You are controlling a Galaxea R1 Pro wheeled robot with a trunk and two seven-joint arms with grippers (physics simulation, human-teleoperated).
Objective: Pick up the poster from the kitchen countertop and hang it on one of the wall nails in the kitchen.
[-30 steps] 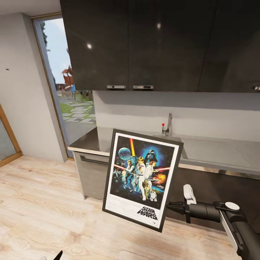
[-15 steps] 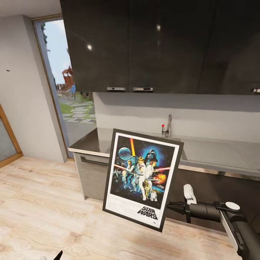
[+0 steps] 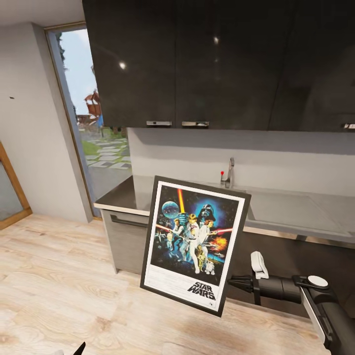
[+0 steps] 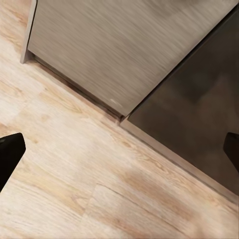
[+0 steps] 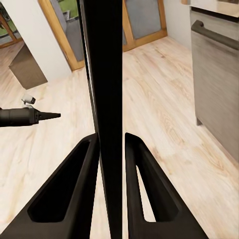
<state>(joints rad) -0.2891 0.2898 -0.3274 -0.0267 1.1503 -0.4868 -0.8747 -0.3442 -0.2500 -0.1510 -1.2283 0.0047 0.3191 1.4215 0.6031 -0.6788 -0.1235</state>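
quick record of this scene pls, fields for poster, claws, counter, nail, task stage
poster: off the counter, in the air, tilted, picture facing the head camera
right claw: shut on the poster's right edge, near its lower corner; frame edge between its fingers
left claw: open, empty, over wooden floor by a cabinet base
counter: behind the poster, with sink and tap
nail: dark speck on the left wall, bare
task stage: poster picked up, not yet hung
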